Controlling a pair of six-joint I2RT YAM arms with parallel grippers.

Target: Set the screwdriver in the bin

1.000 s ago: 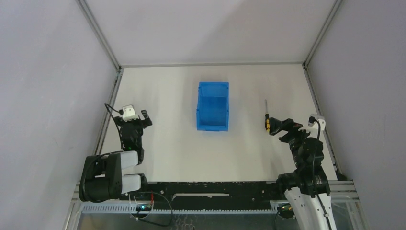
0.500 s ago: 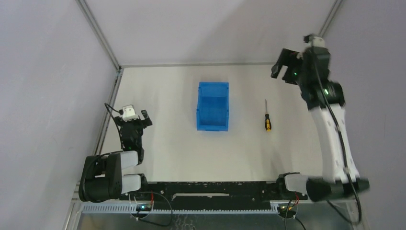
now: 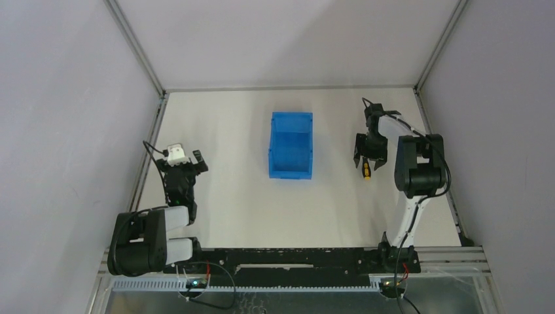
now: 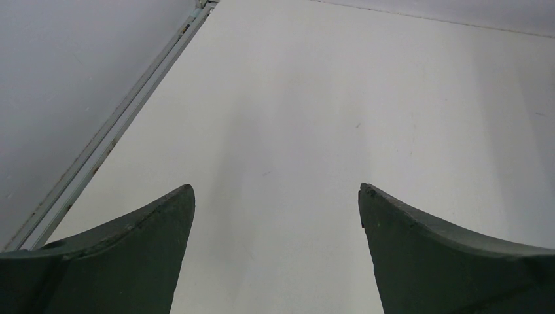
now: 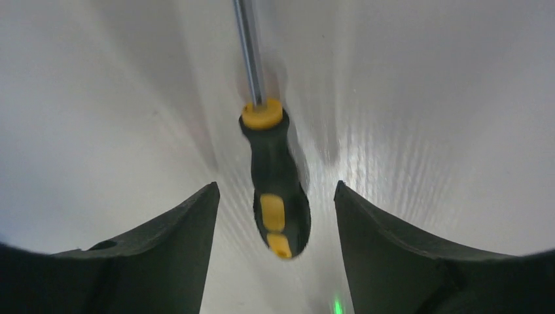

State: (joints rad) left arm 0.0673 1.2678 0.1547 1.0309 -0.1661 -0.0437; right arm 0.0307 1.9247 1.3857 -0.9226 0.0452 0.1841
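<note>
The screwdriver lies flat on the white table, its black-and-yellow handle toward the wrist camera and its thin shaft running away. My right gripper is lowered over it, open, with a finger on each side of the handle and a gap on both sides. From above, the right gripper covers most of the screwdriver, so only the handle end shows. The blue bin stands to its left, apart from it. At the left side, my left gripper rests open over bare table.
A metal frame rail borders the table on the left and another rail borders it on the right, close to the right arm. Grey walls enclose the back and both sides.
The right arm swung from high at the back right down onto the screwdriver, and its jaws now straddle the handle. The left arm, bin and screwdriver stayed put.
</note>
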